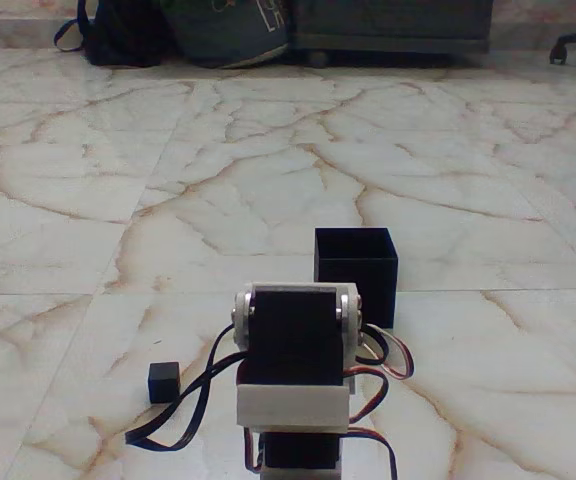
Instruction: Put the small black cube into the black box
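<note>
Down at the left of the fixed view, the small black cube (164, 382) sits alone on the marble floor (88, 180), with black cables (193, 410) looping just beside it. The white arm (295, 375) rises in the middle, covering the black box (356, 268) at its lower left corner. I can't tell how the fingers stand.

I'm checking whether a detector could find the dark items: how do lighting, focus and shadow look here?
Fixed view: soft, even light, slightly hazy focus throughout; the small black cube and the black box stand out sharply against the pale marble floor with only faint shadows; their faces show almost no detail; mild glare on distant tiles.
</note>
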Controlling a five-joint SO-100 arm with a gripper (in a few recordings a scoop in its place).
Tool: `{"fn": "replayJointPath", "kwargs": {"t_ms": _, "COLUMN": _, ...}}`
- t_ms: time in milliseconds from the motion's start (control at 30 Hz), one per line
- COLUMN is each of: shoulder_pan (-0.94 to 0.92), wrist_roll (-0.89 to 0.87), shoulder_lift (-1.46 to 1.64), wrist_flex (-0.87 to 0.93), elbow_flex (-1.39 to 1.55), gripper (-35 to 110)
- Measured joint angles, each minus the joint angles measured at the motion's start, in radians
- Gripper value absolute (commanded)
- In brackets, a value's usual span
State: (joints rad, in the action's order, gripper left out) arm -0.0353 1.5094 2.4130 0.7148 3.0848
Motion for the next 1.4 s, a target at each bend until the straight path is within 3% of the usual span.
{"fn": "replayJointPath", "kwargs": {"t_ms": 733, "shoulder_pan": 0.000, "wrist_roll": 0.080, "shoulder_lift": 0.000, "wrist_flex": -0.020, "elbow_flex": -0.023, "gripper": 5}}
{"fn": "replayJointPath", "kwargs": {"t_ms": 900, "shoulder_pan": 0.071, "wrist_roll": 0.034, "shoulder_lift": -0.046, "wrist_flex": 0.060, "elbow_flex": -0.232, "gripper": 6}}
{"fn": "replayJointPath", "kwargs": {"t_ms": 1100, "shoulder_pan": 0.268, "wrist_roll": -0.120, "shoulder_lift": -0.549, "wrist_flex": 0.120, "elbow_flex": -0.730, "gripper": 7}}
{"fn": "replayJointPath", "kwargs": {"t_ms": 1300, "shoulder_pan": 0.364, "wrist_roll": -0.166, "shoulder_lift": -0.742, "wrist_flex": 0.126, "elbow_flex": -0.928, "gripper": 9}}
{"fn": "replayJointPath", "kwargs": {"t_ms": 1400, "shoulder_pan": 0.426, "wrist_roll": -0.310, "shoulder_lift": -0.957, "wrist_flex": 0.124, "elbow_flex": -1.137, "gripper": 10}}
